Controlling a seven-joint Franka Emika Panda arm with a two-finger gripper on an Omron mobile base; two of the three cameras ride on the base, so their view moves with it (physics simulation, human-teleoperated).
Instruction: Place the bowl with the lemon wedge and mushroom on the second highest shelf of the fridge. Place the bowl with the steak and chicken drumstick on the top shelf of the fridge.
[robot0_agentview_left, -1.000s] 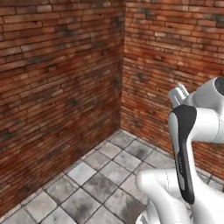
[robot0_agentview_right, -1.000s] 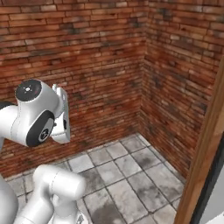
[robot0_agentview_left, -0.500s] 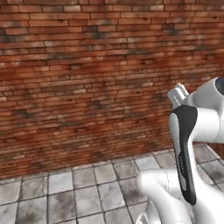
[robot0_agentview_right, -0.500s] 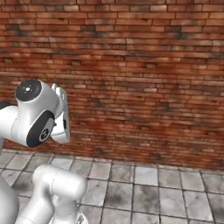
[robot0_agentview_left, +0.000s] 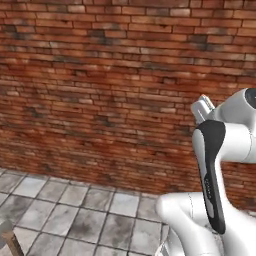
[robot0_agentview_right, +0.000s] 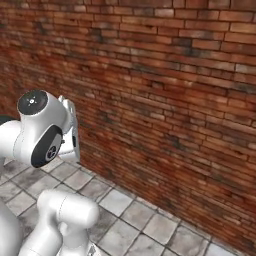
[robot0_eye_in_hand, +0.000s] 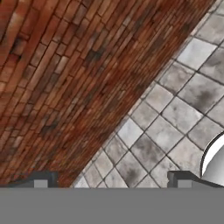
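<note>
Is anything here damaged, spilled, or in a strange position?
Nothing stands out. The brick wall and grey tiled floor look intact and clean, and the gripper is open, holding nothing.

My arm (robot0_agentview_left: 215, 170) is folded up close over the base, elbow bent, with the white upper link and its dark joint cover standing upright. From the right base camera I see the round dark-capped joint (robot0_agentview_right: 35, 102) held high. In the hand camera my gripper (robot0_eye_in_hand: 113, 180) has its two dark fingertips (robot0_eye_in_hand: 41, 179) spread wide apart, nothing between them.
</note>
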